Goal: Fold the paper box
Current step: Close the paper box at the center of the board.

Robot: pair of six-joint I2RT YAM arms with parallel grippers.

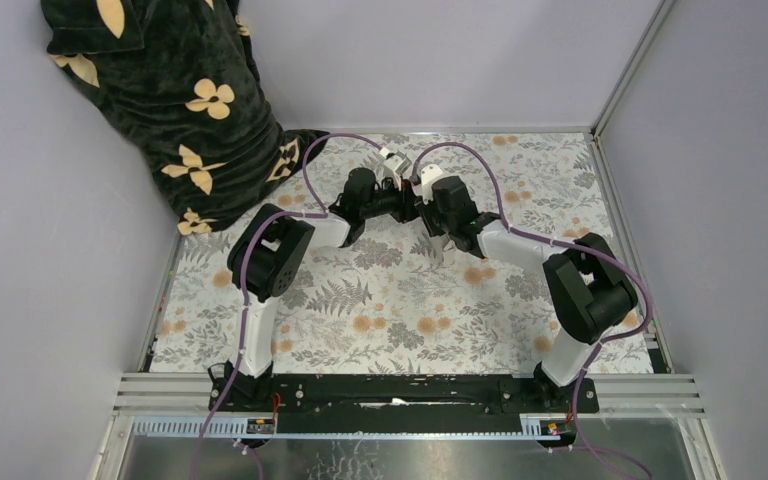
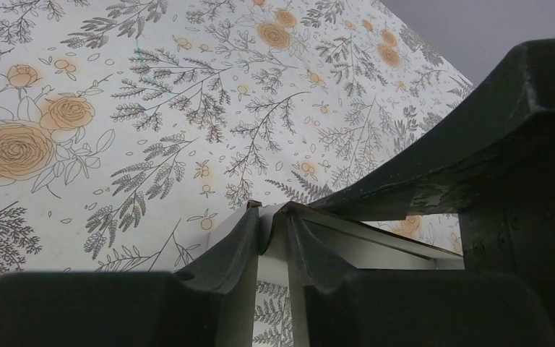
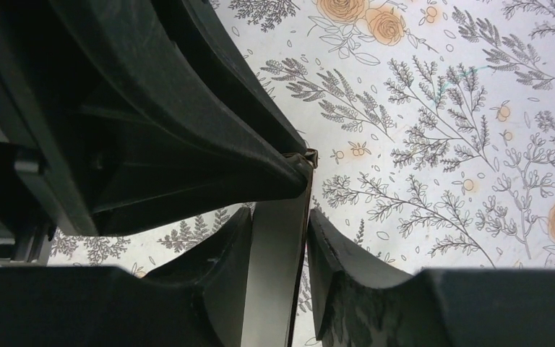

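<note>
One dark cloth [image 1: 175,110] with cream flowers is heaped at the far left corner of the flower-printed table [image 1: 360,310]. The left arm [image 1: 270,250] and right arm [image 1: 585,285], trailing two purple cables [image 1: 310,165], meet at the far middle. There the left gripper [image 2: 274,220] is slightly open around a thin edge of the one paper box [image 2: 361,246]. The right gripper [image 3: 278,217] straddles a white panel of it; whether it presses, I cannot tell.
</note>
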